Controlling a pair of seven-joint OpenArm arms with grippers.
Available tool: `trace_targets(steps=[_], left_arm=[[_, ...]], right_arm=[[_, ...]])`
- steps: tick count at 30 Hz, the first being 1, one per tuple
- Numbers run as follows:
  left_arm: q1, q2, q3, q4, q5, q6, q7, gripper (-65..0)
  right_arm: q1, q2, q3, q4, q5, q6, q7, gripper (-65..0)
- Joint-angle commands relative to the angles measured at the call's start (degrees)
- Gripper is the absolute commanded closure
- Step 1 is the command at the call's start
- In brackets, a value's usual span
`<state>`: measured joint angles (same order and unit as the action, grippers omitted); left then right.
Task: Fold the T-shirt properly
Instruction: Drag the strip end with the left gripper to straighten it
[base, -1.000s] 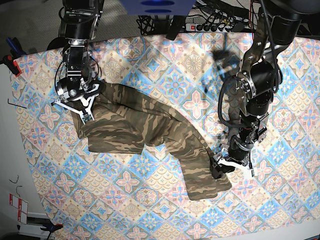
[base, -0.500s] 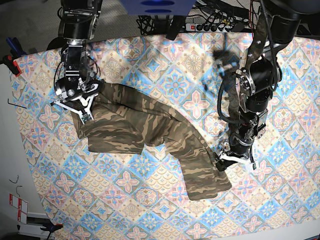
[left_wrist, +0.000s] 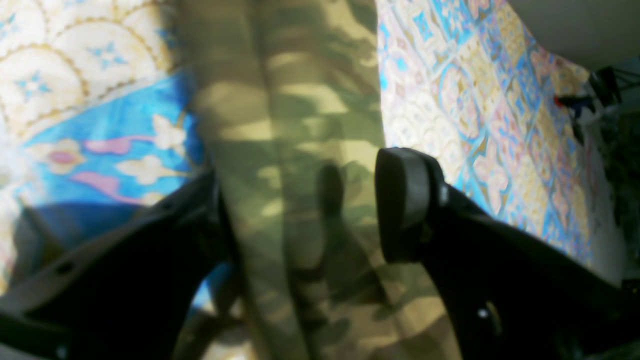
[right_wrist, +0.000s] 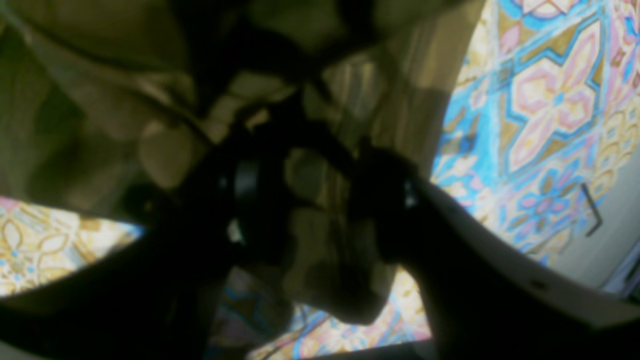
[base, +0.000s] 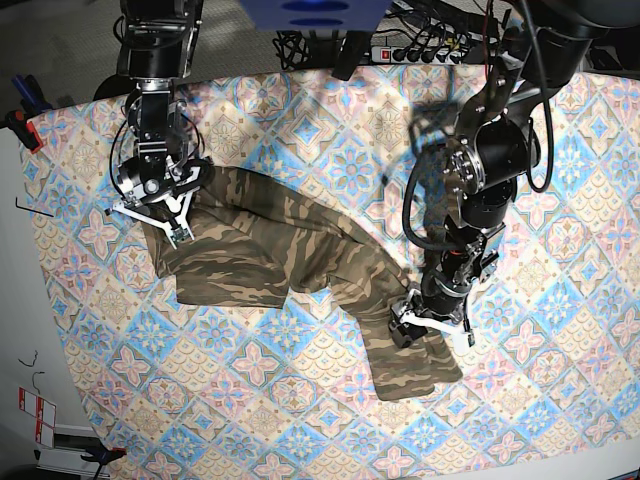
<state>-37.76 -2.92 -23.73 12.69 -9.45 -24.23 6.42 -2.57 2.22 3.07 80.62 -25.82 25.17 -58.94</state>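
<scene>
Right tool (right_wrist: 320, 200) pinches T-shirt (base: 300, 260); blur and shadow hide its tips.

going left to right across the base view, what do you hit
bare white tabletop → tablecloth → right gripper on the T-shirt's end → T-shirt → left gripper on its other end → tablecloth again

T-shirt (base: 300, 270) on tablecloth (base: 330, 140), bunched, stretching from ten o'clock to five o'clock. Right gripper (base: 150, 215) over ten o'clock end, left gripper (base: 432, 325) over five o'clock end.
</scene>
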Motion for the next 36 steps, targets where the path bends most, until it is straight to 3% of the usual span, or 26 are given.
trace_targets(steps=[1,6,8,10,16,18,23,29,34,36], left_arm=[[-1.7,0.1,0.2,0.7,-0.3,-1.0,-0.7,-37.4],[-1.5,1.2,4.6,0.6,-0.5,-0.9,-0.8,-37.3],[-1.5,1.2,5.0,0.6,-0.9,-0.9,-0.8,-34.4],[-1.5,0.9,4.7,0.7,-1.0,-0.9,-0.8,-28.8],[-1.5,-0.3,4.7,0.9,-1.1,-0.6,-0.8,-1.1],[-1.5,-0.4,4.7,1.0,-1.1,-0.5,-0.8,-1.3],[-1.2,-4.5,4.6,3.7,-1.1,-0.5,-0.9,-0.7],[7.0,-8.0,4.6,15.7,-1.1,-0.5,0.6,-0.6],[19.9,-7.2,4.6,34.7,-1.1,-0.5,2.2,-0.4],[25.1,-5.0,4.6,44.5,-1.0,-0.5,2.2,-0.5]], right_arm=[[-1.5,0.6,-0.1,-1.9,0.6,1.0,-1.8,-30.4],[-2.6,1.0,-0.1,-1.8,0.6,1.0,-1.8,-30.4],[-2.6,1.0,-0.1,-1.8,0.6,1.0,-1.8,-30.4],[-2.6,1.0,-0.1,-1.8,0.6,1.0,-1.8,-30.4],[-2.6,1.0,0.0,-1.8,0.6,1.0,-1.8,-30.4],[-2.7,1.1,0.2,-1.8,0.6,1.0,-1.8,-30.4],[-2.7,1.1,0.2,-2.0,0.6,1.0,-1.8,-30.4],[-2.5,1.1,0.2,-2.3,0.6,1.0,-1.3,-30.4],[-2.1,1.0,-0.1,-2.4,0.6,1.0,-1.3,-30.4],[-2.1,1.0,-0.1,-2.4,0.6,1.0,-1.2,-30.4]])
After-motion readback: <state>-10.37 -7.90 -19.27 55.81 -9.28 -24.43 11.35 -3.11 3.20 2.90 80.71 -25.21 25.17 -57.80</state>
